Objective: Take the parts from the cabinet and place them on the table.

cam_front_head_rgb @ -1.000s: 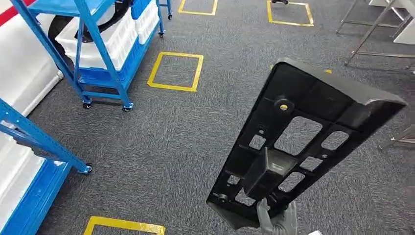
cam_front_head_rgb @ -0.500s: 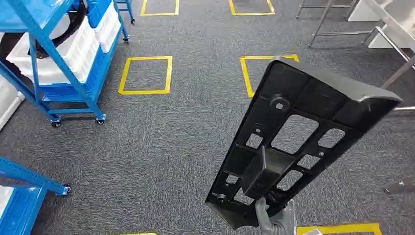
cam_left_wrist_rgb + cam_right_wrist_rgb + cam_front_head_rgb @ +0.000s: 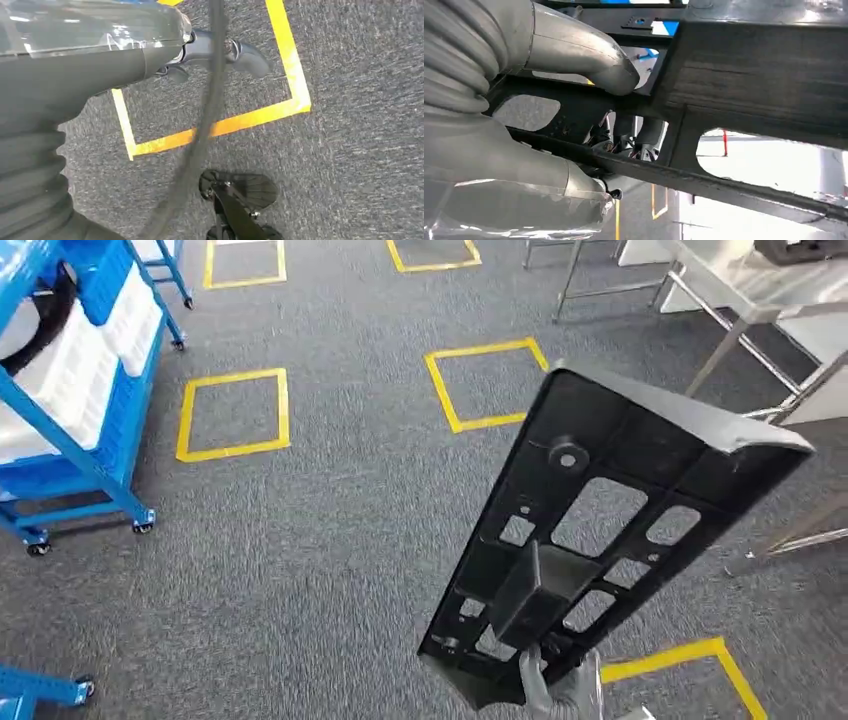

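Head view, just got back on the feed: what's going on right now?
The robot is carrying one part: its right hand grips the near end of a long black plastic panel with cut-out windows, held up off the grey carpet and angled away. A blue cabinet with white bins stands off to the left, and a metal-legged table is ahead at upper right. The left hand hangs over the floor holding nothing. The panel is not yet on the table.

No text, label, brand or number is showing legibly on anything in these views.
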Robot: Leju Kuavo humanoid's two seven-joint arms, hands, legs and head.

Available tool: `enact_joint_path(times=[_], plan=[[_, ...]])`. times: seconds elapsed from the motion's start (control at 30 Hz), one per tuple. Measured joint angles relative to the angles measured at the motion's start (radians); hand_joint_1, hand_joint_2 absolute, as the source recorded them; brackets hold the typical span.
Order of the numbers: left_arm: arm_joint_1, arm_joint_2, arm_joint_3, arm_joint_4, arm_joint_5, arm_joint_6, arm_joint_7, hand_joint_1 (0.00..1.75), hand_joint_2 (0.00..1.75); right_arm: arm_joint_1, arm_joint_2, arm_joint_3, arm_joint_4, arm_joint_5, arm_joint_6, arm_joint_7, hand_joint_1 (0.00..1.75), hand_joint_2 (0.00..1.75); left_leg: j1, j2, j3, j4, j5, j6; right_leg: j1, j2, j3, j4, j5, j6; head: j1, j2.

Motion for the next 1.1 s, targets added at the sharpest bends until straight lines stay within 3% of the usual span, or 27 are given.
enact_joint_path(times=[0.03, 0.07, 0.13, 0.17, 0.2, 0.27, 0.3, 0.33, 0.47, 0.5, 0.53, 0.57, 0.63, 0.67, 0.7, 0.73, 0.77, 0.8, 0.83, 0.87, 0.97, 1.0, 1.03, 1.07, 1.1], plan=[[0.001, 0.0, 0.002, 0.0, 0.0, -0.001, 0.0, 0.0, 1.75, -0.001, 0.0, 0.0, 0.0, 0.001, 0.0, 0.0, 1.75, 1.75, -0.001, 0.009, 0.002, -0.005, 0.002, 0.007, 0.006, -0.059, -0.017, 0.035, -0.027, 0.003, 0.001, 0.0], [0.004, 0.0, 0.005, 0.0, 0.0, -0.001, 0.0, 0.0, 1.75, -0.003, 0.0, 0.0, 0.0, 0.002, 0.0, 0.0, 1.75, 1.75, -0.004, 0.023, 0.001, -0.005, 0.002, 0.01, 0.004, -0.086, -0.053, 0.102, -0.066, 0.007, 0.001, 0.0], [0.008, 0.0, 0.008, 0.0, 0.0, -0.001, 0.0, 0.0, 1.75, -0.002, 0.0, 0.001, 0.0, 0.002, 0.0, 0.0, 1.75, 1.75, -0.007, 0.05, 0.001, -0.005, -0.001, 0.013, -0.001, -0.105, -0.123, 0.242, -0.124, 0.013, 0.001, 0.0], [0.009, 0.001, 0.008, 0.0, 0.0, -0.001, 0.001, 0.0, 1.75, -0.001, 0.0, 0.0, 0.001, 0.002, 0.0, 0.0, 1.75, 1.75, -0.007, 0.063, 0.001, -0.004, -0.002, 0.012, -0.003, -0.107, -0.144, 0.28, -0.127, 0.015, 0.0, 0.0], [0.008, 0.001, 0.008, 0.0, 0.0, -0.001, 0.001, 0.0, 1.75, -0.001, -0.001, 0.0, 0.002, 0.002, 0.0, 0.0, 1.75, 1.75, -0.007, 0.076, 0.002, -0.004, -0.004, 0.011, -0.005, -0.11, -0.141, 0.269, -0.106, 0.017, 0.001, 0.0], [0.005, 0.0, 0.008, 0.0, -0.004, -0.002, 0.014, 0.0, 1.75, 0.0, 0.0, 0.0, 0.003, 0.002, 0.0, 0.0, 1.75, 1.75, -0.007, 0.099, 0.009, -0.003, -0.011, 0.007, -0.006, -0.127, -0.069, 0.131, -0.023, 0.014, 0.001, 0.0], [0.005, -0.001, 0.008, 0.0, -0.01, -0.003, 0.023, 0.0, 1.75, 0.0, -0.001, 0.0, 0.003, 0.006, -0.002, 0.0, 1.75, 1.75, -0.007, 0.109, 0.016, -0.003, -0.014, 0.003, -0.004, -0.158, -0.017, 0.038, 0.016, 0.008, 0.001, 0.0], [0.006, -0.001, 0.008, 0.0, -0.014, -0.003, 0.03, 0.0, 1.75, -0.001, 0.0, 0.0, 0.003, 0.009, -0.003, 0.0, 1.75, 1.75, -0.009, 0.119, 0.02, -0.004, -0.018, -0.003, 0.006, -0.204, 0.008, -0.009, 0.002, 0.003, 0.001, 0.0], [0.004, -0.003, 0.008, 0.0, -0.022, -0.003, 0.032, 0.0, 1.75, 0.012, 0.0, 0.002, -0.003, 0.015, -0.01, 0.0, 1.75, 1.75, -0.014, 0.154, 0.035, -0.01, -0.026, -0.022, 0.016, -0.158, 0.002, -0.015, 0.005, -0.012, 0.001, 0.0], [0.002, -0.003, 0.008, 0.0, -0.023, -0.004, 0.026, 0.0, 1.75, 0.017, 0.0, 0.002, -0.006, 0.016, -0.013, 0.001, 1.75, 1.75, -0.009, 0.141, 0.034, -0.004, -0.035, -0.032, 0.001, -0.144, 0.012, -0.028, 0.012, -0.022, 0.0, 0.0], [0.001, -0.003, 0.009, 0.0, -0.023, -0.005, 0.018, 0.0, 1.75, 0.019, 0.0, 0.002, -0.008, 0.018, -0.018, 0.0, 1.75, 1.75, -0.007, 0.089, 0.029, 0.021, -0.054, -0.034, 0.002, -0.137, 0.014, -0.032, 0.014, -0.025, 0.001, 0.0], [0.001, -0.004, 0.009, 0.0, -0.024, -0.007, 0.012, 0.0, 1.75, 0.018, 0.0, 0.002, -0.008, 0.018, -0.018, 0.001, 1.75, 1.75, -0.006, 0.059, 0.003, 0.077, -0.091, -0.034, 0.002, -0.128, 0.013, -0.031, 0.015, -0.032, 0.0, 0.0], [0.005, -0.004, 0.01, 0.0, -0.025, -0.011, 0.005, 0.0, 1.75, 0.019, 0.0, 0.002, -0.008, 0.018, -0.018, 0.001, 1.75, 1.75, -0.006, 0.041, -0.078, 0.245, -0.167, -0.035, 0.004, -0.102, 0.012, -0.03, 0.015, -0.035, 0.0, 0.0], [0.007, -0.004, 0.01, 0.0, -0.025, -0.011, 0.003, 0.0, 1.75, 0.022, 0.0, 0.002, -0.008, 0.019, -0.018, 0.002, 1.75, 1.75, -0.006, 0.041, -0.107, 0.299, -0.176, -0.036, 0.005, -0.089, 0.012, -0.029, 0.014, -0.035, 0.0, 0.0], [0.007, -0.004, 0.011, 0.0, -0.026, -0.011, 0.002, 0.0, 1.75, 0.024, 0.0, 0.002, -0.008, 0.019, -0.018, 0.003, 1.75, 1.75, -0.006, 0.04, -0.116, 0.307, -0.16, -0.035, 0.005, -0.074, 0.012, -0.026, 0.014, -0.035, 0.0, 0.0], [0.007, -0.004, 0.011, 0.0, -0.026, -0.012, 0.0, 0.0, 1.75, 0.024, 0.0, 0.002, -0.008, 0.019, -0.018, 0.003, 1.75, 1.75, -0.006, 0.039, -0.101, 0.263, -0.12, -0.032, 0.005, -0.058, 0.013, -0.023, 0.013, -0.035, 0.0, 0.0], [0.005, -0.004, 0.011, 0.0, -0.027, -0.012, 0.0, 0.0, 1.75, 0.024, 0.0, 0.002, -0.008, 0.021, -0.018, 0.003, 1.75, 1.75, -0.006, 0.034, -0.07, 0.184, -0.07, -0.029, 0.005, -0.043, 0.013, -0.02, 0.012, -0.034, 0.0, 0.0], [0.004, -0.004, 0.011, 0.0, -0.027, -0.012, 0.0, 0.0, 1.75, 0.024, 0.0, 0.002, -0.008, 0.023, -0.018, 0.003, 1.75, 1.75, -0.006, 0.018, -0.035, 0.104, -0.027, -0.026, 0.004, -0.031, 0.014, -0.017, 0.01, -0.031, 0.0, 0.0], [0.005, -0.004, 0.011, 0.0, -0.027, -0.012, 0.0, 0.0, 1.75, 0.024, 0.0, 0.002, -0.008, 0.026, -0.018, 0.005, 1.75, 1.75, -0.004, -0.026, -0.008, 0.032, -0.008, -0.021, 0.002, -0.019, 0.012, -0.013, 0.008, -0.028, 0.0, 0.0], [0.005, -0.004, 0.011, 0.0, -0.03, -0.013, 0.0, 0.0, 1.75, 0.022, 0.0, 0.002, -0.008, 0.03, -0.019, 0.008, 1.75, 1.75, 0.0, -0.058, 0.0, 0.008, -0.019, -0.02, 0.008, -0.008, 0.005, -0.004, 0.005, -0.021, 0.001, 0.0], [0.003, -0.004, 0.012, 0.0, -0.033, -0.014, 0.011, 0.0, 1.75, 0.026, 0.0, 0.005, -0.009, 0.036, -0.024, 0.013, 1.75, 1.75, -0.011, -0.029, 0.003, 0.011, -0.016, -0.01, -0.005, 0.025, -0.004, -0.014, 0.016, 0.0, 0.0, 0.0], [0.002, -0.007, 0.012, 0.0, -0.033, -0.015, 0.016, 0.0, 1.75, 0.027, 0.0, 0.005, -0.01, 0.037, -0.024, 0.014, 1.75, 1.75, 0.0, -0.016, 0.004, -0.002, -0.009, 0.001, 0.0, 0.035, -0.007, -0.013, 0.017, 0.007, 0.0, 0.0], [0.001, -0.01, 0.012, 0.0, -0.033, -0.016, 0.018, 0.0, 1.75, 0.03, 0.0, 0.005, -0.011, 0.04, -0.024, 0.015, 1.75, 1.75, -0.001, 0.0, 0.009, -0.009, -0.004, 0.006, 0.0, -0.013, -0.011, 0.003, 0.003, 0.008, 0.0, 0.0], [0.001, -0.009, 0.012, 0.0, -0.034, -0.016, 0.018, 0.0, 1.75, 0.028, 0.0, 0.006, -0.014, 0.04, -0.026, 0.015, 1.75, 1.75, -0.001, 0.01, 0.01, -0.013, -0.001, 0.015, 0.002, -0.069, -0.032, 0.046, -0.03, 0.013, 0.0, 0.0], [0.004, -0.009, 0.013, 0.0, -0.035, -0.016, 0.021, 0.0, 1.75, 0.025, 0.0, 0.007, -0.014, 0.042, -0.027, 0.015, 1.75, 1.75, -0.004, 0.024, 0.009, -0.013, -0.002, 0.017, 0.001, -0.093, -0.066, 0.116, -0.069, 0.018, 0.001, 0.0]])
